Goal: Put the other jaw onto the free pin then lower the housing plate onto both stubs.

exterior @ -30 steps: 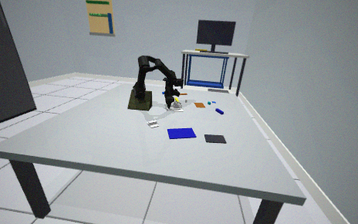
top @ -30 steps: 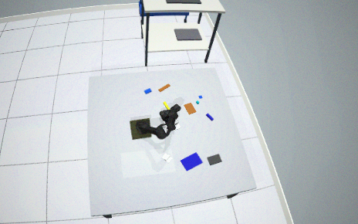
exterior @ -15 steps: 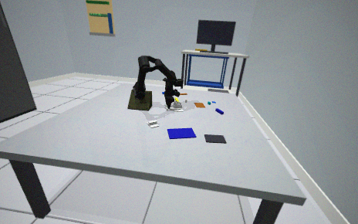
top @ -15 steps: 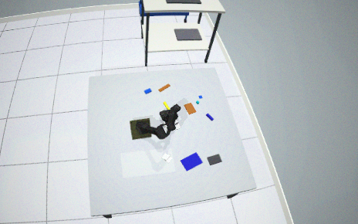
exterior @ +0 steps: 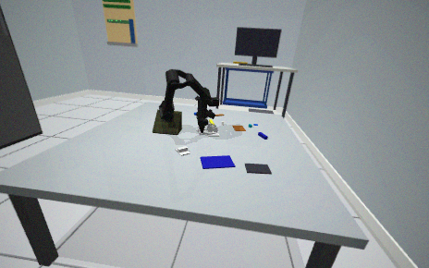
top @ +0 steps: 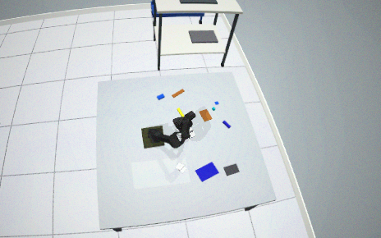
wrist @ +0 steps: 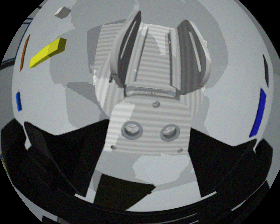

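Room: pale blue-grey walls [exterior: 347, 69], white tiled floor [top: 41, 102].
Black flat-screen monitor [exterior: 258, 42] on white-topped, dark-legged desk [top: 230, 30] [exterior: 289, 92].

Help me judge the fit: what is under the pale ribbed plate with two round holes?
Beneath the plate, a wider ribbed base shows either side; the rest is covered.

It looks like a lab or workshop: a large pale-grey table [top: 119, 205] [exterior: 116, 185] carries a jointed black robot arm [top: 176, 140] [exterior: 187, 79], while behind stands a white-topped bench with dark metal legs [top: 159, 43] [exterior: 288, 92], a flat black monitor [exterior: 258, 42] on top, on a white tiled floor [top: 41, 102] [exterior: 125, 231].
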`<action>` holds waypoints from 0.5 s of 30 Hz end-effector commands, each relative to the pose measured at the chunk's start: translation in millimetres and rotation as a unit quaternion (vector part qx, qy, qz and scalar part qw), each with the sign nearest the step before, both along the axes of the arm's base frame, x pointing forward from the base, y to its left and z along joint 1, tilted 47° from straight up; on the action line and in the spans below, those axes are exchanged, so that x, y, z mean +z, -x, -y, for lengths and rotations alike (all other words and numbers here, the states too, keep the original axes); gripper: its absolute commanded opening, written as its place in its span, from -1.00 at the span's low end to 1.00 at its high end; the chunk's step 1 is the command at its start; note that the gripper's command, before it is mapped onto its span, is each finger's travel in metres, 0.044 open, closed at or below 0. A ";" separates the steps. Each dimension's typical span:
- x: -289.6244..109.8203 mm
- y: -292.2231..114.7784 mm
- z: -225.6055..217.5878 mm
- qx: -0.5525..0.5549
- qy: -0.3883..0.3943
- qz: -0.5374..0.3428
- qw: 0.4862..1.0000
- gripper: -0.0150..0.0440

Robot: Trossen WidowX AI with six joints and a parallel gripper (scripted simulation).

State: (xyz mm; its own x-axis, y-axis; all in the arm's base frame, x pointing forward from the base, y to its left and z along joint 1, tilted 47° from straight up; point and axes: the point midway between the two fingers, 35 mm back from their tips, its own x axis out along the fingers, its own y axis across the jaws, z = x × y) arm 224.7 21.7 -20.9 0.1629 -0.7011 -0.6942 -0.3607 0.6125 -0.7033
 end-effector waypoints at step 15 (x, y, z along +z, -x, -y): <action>-2.5 -0.2 2.9 0.002 0.003 -0.002 1.000 0.70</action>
State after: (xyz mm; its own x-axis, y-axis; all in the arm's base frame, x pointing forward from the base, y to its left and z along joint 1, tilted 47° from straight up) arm 224.9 19.7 -22.8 0.1624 -0.7015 -0.6939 -0.3612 0.6122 -0.7034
